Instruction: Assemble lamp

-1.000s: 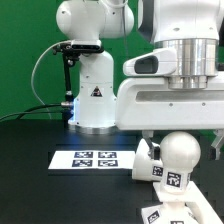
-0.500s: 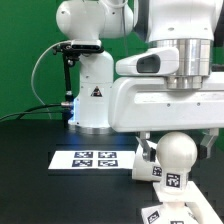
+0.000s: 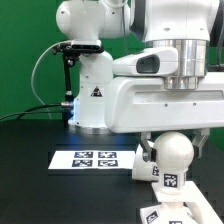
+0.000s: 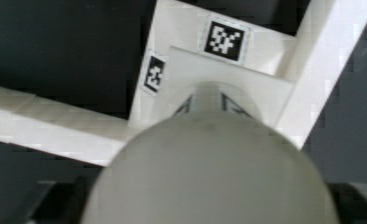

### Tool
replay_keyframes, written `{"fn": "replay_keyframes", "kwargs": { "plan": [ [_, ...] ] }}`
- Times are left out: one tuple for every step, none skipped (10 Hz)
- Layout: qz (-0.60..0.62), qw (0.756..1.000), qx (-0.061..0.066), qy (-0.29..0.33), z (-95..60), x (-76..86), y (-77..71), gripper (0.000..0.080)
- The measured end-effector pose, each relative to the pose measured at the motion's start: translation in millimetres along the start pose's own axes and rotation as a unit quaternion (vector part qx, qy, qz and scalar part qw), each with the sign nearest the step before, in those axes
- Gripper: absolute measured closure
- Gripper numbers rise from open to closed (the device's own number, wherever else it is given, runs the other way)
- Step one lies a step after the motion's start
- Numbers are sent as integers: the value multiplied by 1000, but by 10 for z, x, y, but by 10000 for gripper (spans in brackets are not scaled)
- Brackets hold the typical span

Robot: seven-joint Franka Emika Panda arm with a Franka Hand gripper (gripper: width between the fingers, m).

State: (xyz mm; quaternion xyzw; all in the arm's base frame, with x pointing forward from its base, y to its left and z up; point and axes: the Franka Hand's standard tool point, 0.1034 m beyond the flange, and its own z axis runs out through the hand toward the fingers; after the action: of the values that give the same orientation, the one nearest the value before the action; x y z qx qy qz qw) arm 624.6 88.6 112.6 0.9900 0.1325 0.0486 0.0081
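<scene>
My gripper (image 3: 175, 147) is shut on the round head of the white bulb (image 3: 173, 152), one dark finger on each side. The bulb stands upright with its tagged neck (image 3: 170, 182) pointing down, on the flat stepped base (image 3: 165, 211) at the bottom edge of the exterior view. The tapered shade (image 3: 142, 166) lies on its side right beside the bulb, on the exterior view's left. In the wrist view the bulb's head (image 4: 206, 165) fills the gripper (image 4: 201, 202), and the white tagged base (image 4: 224, 40) shows beyond the neck.
The marker board (image 3: 95, 158) lies flat on the black table to the exterior view's left of the shade. My own arm's white base with a black cable stands behind it, before a green backdrop.
The arm and the held bulb have shifted slightly toward the exterior view's left. The base, shade and marker board have not moved.
</scene>
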Motion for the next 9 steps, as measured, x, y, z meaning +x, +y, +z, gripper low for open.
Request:
{"fn": "replay_keyframes", "kwargs": {
  "plan": [
    [28, 1000, 1, 0, 0, 1, -2, 225],
    [76, 997, 0, 1, -4, 4, 5, 225],
    [106, 994, 0, 1, -7, 5, 12, 225],
    [142, 990, 0, 1, -10, 7, 18, 225],
    [189, 982, -2, 1, -14, 11, 22, 225],
    [261, 965, -5, -3, -18, 12, 24, 225],
    [324, 946, -11, -10, -20, 17, 27, 223],
    [367, 930, -15, -15, -13, 18, 10, 223],
    [447, 894, -22, -25, 4, 4, -26, 223]
  ]
}}
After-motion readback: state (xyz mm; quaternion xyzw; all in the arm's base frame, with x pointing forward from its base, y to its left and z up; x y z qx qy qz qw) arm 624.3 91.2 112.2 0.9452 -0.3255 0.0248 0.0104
